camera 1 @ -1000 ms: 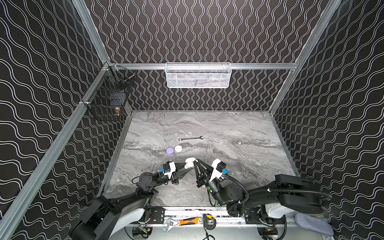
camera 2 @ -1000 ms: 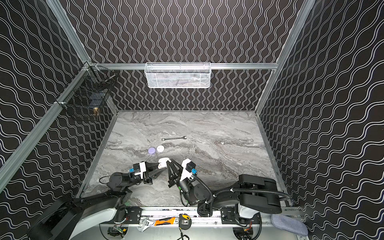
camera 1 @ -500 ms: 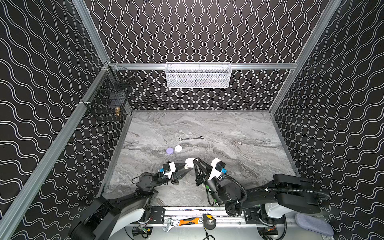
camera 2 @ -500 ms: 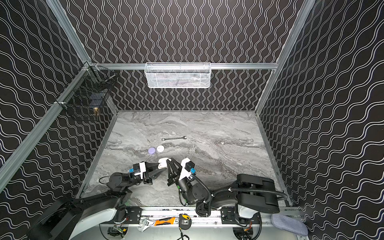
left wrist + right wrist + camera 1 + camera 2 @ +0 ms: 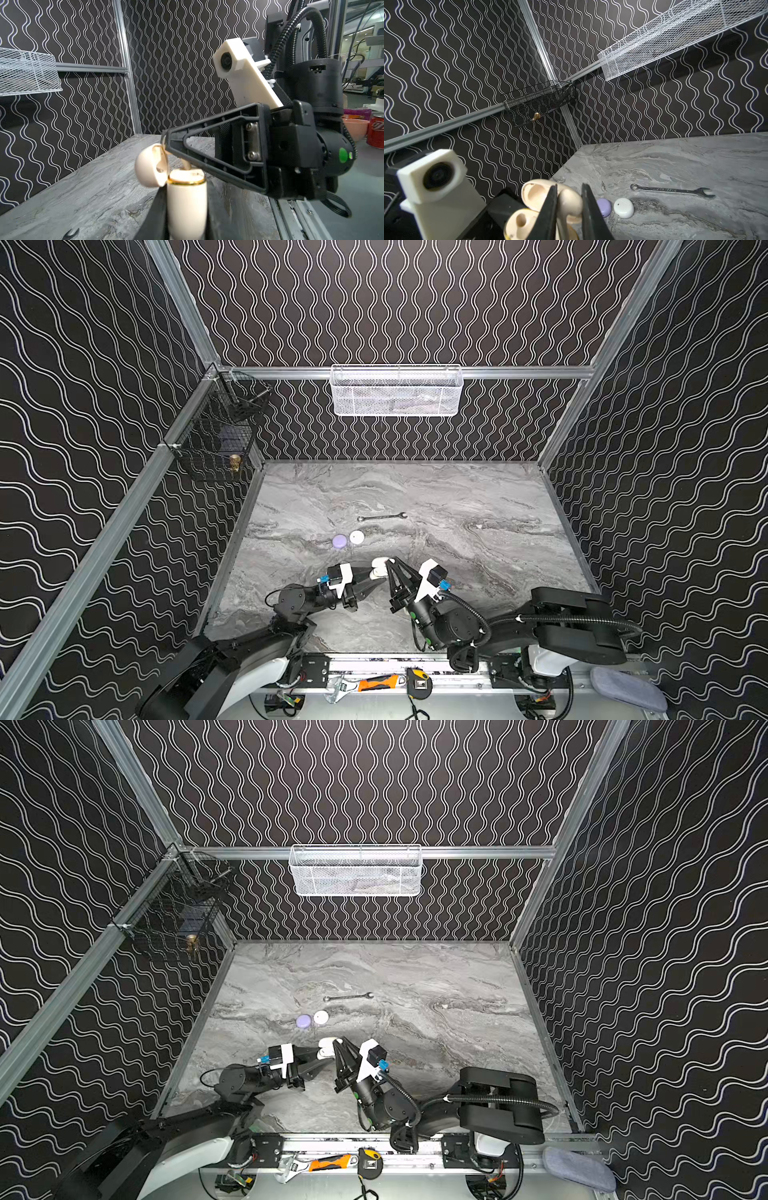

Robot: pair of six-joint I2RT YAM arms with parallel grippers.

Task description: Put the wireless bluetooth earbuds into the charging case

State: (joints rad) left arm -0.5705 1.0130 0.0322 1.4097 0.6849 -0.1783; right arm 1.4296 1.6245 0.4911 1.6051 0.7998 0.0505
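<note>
A cream charging case [image 5: 187, 203] stands upright with its lid [image 5: 149, 168] swung open. My left gripper [image 5: 186, 209] is shut on the case body. My right gripper [image 5: 569, 187] is shut on a cream earbud [image 5: 570, 204], just above the case's open top. The earbud's stem [image 5: 186, 164] points down into the case mouth. In both top views the left gripper [image 5: 380, 576] [image 5: 328, 1054] and the right gripper [image 5: 392, 562] [image 5: 338, 1042] meet over the case [image 5: 378, 562] [image 5: 325, 1042], near the table's front middle. No other earbuds show clearly.
A lavender round case [image 5: 339, 541] and a white round case [image 5: 356, 536] lie shut side by side behind the grippers. Farther back lies a steel wrench [image 5: 381, 517]. A white mesh basket [image 5: 395, 391] hangs on the back wall and a black wire basket [image 5: 216, 439] on the left wall.
The right arm's elbow has shifted slightly to the left. Both grippers stay at the case with their holds unchanged.
</note>
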